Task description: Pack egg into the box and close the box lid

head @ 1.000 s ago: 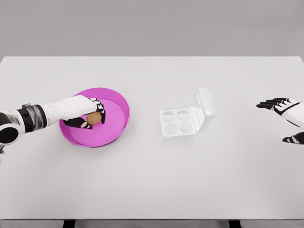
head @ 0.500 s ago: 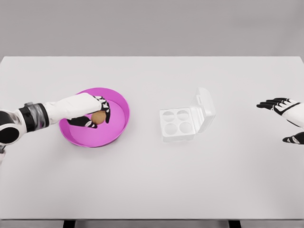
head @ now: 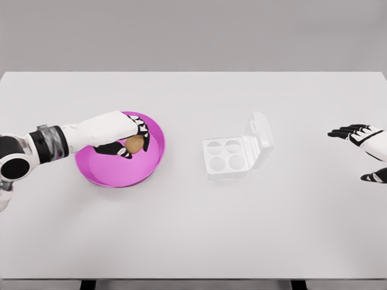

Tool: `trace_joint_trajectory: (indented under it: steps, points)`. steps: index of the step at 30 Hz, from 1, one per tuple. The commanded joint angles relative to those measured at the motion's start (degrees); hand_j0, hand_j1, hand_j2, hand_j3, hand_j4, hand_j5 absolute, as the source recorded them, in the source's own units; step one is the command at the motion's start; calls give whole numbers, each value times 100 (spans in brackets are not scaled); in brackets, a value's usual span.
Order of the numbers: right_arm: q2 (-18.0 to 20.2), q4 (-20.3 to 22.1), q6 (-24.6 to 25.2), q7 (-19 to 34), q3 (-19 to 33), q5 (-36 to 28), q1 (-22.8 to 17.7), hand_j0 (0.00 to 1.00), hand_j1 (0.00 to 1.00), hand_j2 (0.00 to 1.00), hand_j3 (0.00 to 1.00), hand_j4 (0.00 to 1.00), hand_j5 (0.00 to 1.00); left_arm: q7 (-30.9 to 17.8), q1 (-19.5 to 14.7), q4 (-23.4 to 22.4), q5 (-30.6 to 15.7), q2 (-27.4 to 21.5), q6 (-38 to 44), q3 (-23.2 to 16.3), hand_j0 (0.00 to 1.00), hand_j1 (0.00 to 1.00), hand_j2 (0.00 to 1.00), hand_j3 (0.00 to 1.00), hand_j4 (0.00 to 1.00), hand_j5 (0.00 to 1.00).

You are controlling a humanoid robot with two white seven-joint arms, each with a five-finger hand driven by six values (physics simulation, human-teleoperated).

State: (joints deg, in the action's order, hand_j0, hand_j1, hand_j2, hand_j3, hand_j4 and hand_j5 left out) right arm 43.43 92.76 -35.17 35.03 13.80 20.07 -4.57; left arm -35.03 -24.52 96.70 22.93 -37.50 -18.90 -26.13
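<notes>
left hand (head: pixel 124 140): fingers pinching the egg (head: pixel 135 144), now carried rightward over the pink bowl (head: pixel 103 175), toward the box (head: pixel 227 158); transport under way. box: right of bowl, lid up, four cups vacant. right hand (head: pixel 363 145): spread, far right of box.

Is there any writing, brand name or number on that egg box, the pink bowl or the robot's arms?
None: no readable text anywhere. The white egg box, its open lid, the pink bowl, the egg in the left hand, the right hand and the table are all unmarked.
</notes>
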Motion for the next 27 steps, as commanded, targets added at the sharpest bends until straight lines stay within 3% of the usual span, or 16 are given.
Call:
trace_joint_trajectory:
  steps: [1,27]
  points:
    - [7,-4,17,-3,0,-39,0,100,100,100,100,100,100,3,0,42,-25,59,0,2,37,37,37,37,37,37]
    - [7,-12,17,-3,0,-39,0,100,100,100,100,100,100,3,-70,104,-16,630,-8,-6,37,37,37,37,37,37]
